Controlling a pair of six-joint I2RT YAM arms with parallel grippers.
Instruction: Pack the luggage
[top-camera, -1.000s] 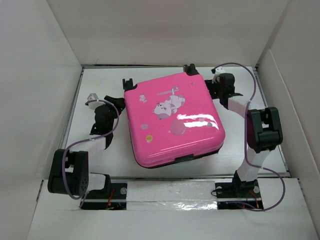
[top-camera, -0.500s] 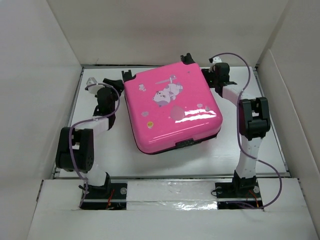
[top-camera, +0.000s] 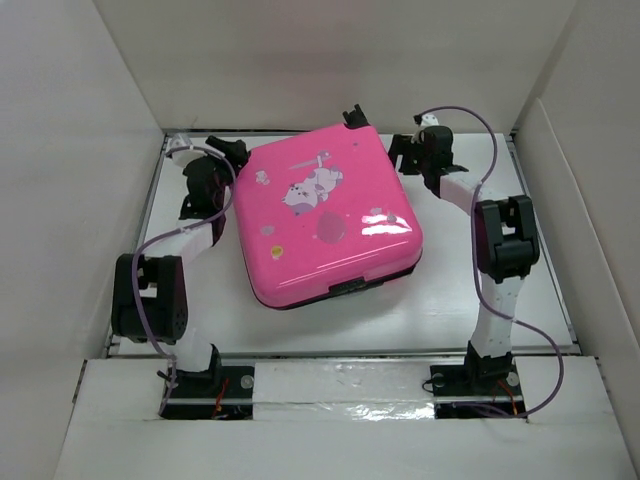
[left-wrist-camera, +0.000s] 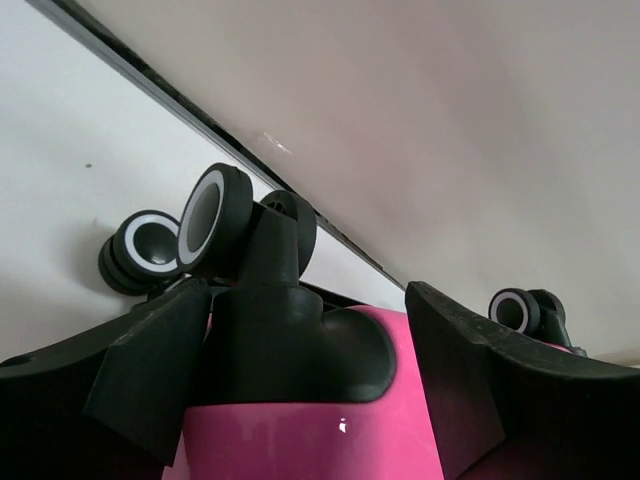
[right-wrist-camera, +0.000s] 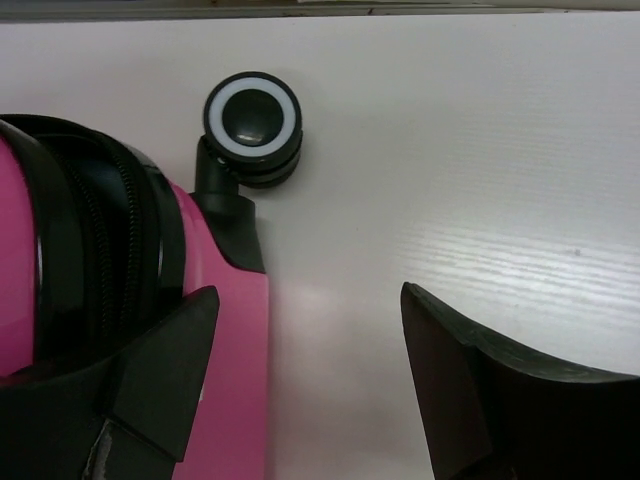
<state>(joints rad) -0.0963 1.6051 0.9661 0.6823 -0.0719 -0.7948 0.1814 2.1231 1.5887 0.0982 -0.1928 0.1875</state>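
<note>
The luggage (top-camera: 320, 225) is a closed hot-pink suitcase with a cartoon print. It lies flat on the white table (top-camera: 330, 330), turned at an angle, left of centre. My left gripper (top-camera: 222, 165) is at its back left corner. In the left wrist view it is open (left-wrist-camera: 308, 300), its jaws either side of the black wheel mount, with a wheel (left-wrist-camera: 212, 218) above and pink shell (left-wrist-camera: 300, 440) below. My right gripper (top-camera: 400, 160) is at the back right corner. It is open (right-wrist-camera: 308, 295), one finger (right-wrist-camera: 160, 380) over the pink shell (right-wrist-camera: 240, 380), near a wheel (right-wrist-camera: 252, 118) and the black zip (right-wrist-camera: 110, 250).
White walls box in the table: a back wall (top-camera: 330, 70), a left wall (top-camera: 80, 200) and a right flap (top-camera: 570, 200). The suitcase's back wheels sit close to the back wall's seam (left-wrist-camera: 180, 120). A white ledge (top-camera: 340, 385) runs along the front over the arm bases.
The suitcase has slid left and back and turned a little. Both grippers have moved back with its rear corners. The left arm has reached further out.
</note>
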